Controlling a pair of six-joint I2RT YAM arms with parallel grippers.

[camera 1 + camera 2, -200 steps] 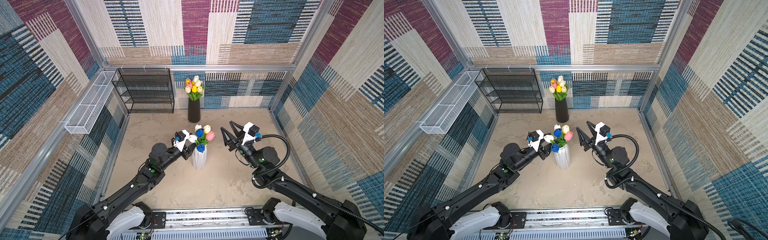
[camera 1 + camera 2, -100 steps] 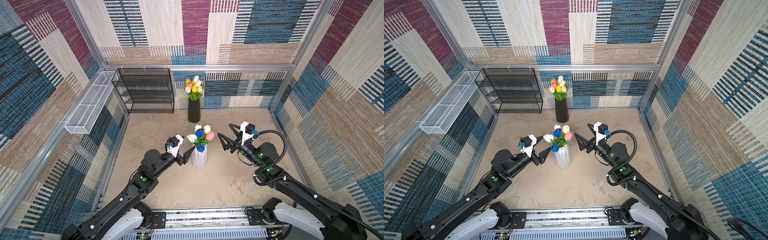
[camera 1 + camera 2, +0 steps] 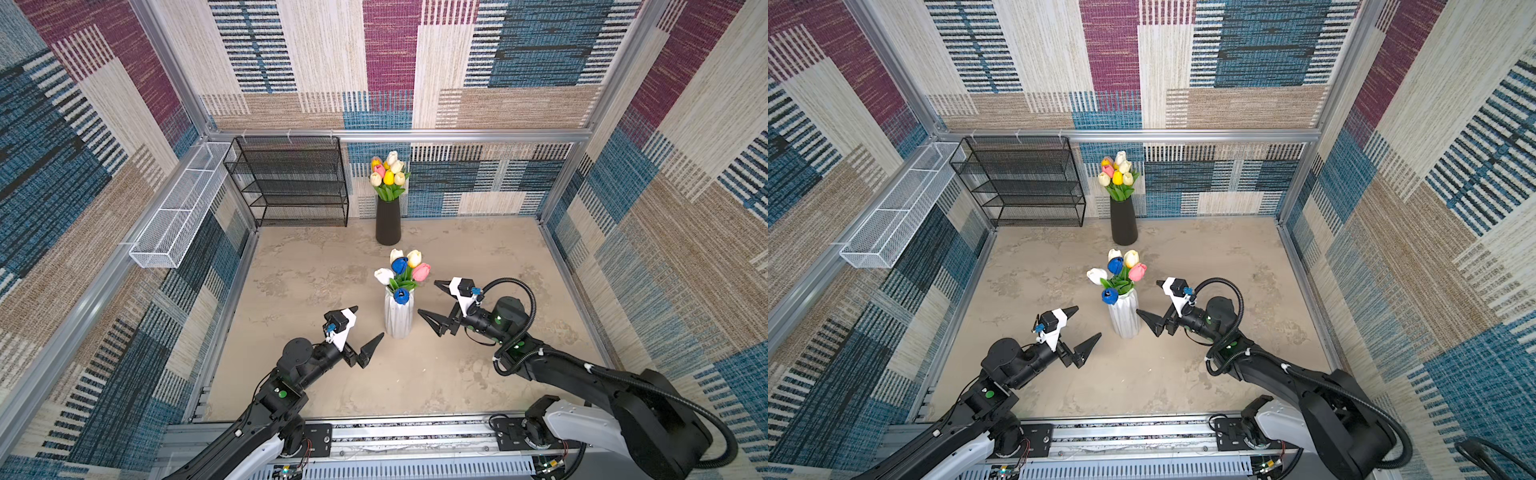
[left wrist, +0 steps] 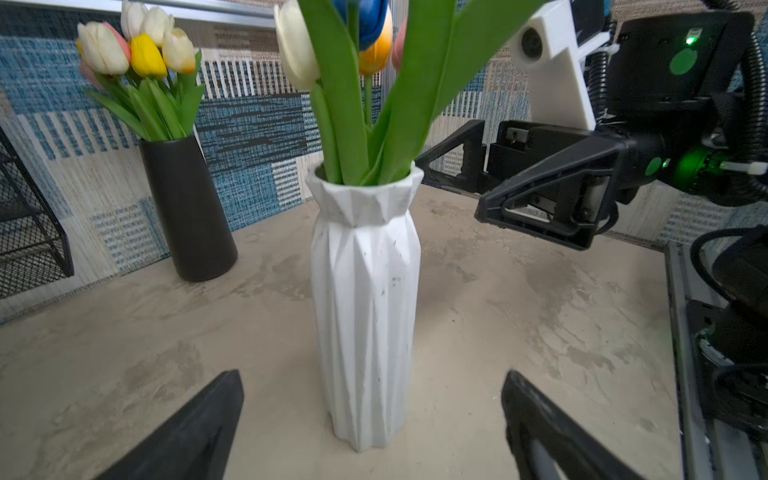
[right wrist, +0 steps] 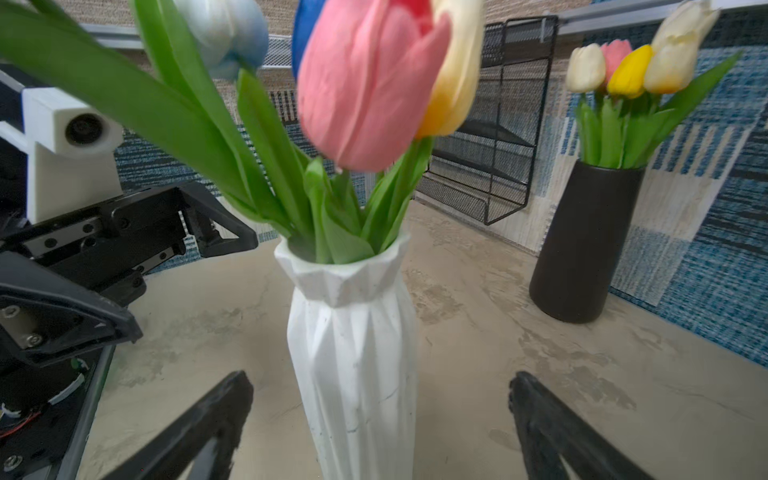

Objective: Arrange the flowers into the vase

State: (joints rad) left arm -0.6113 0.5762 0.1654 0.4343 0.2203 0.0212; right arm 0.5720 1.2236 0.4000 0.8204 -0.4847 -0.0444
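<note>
A white faceted vase stands mid-table and holds flowers: white, blue, cream-yellow and pink tulips with green leaves. My left gripper hovers open a little to the vase's left, empty. My right gripper is open just right of the vase, also empty. In the left wrist view the vase stands beyond the spread fingers of the left gripper. The right wrist view shows the vase likewise, ahead of the right gripper.
A black vase with more tulips stands at the back wall. A black wire shelf sits at the back left, and a white mesh basket hangs on the left wall. Metal rails border the table's front.
Both grippers have opened wide and come down by the white vase. The left arm has pulled away toward the front left.
</note>
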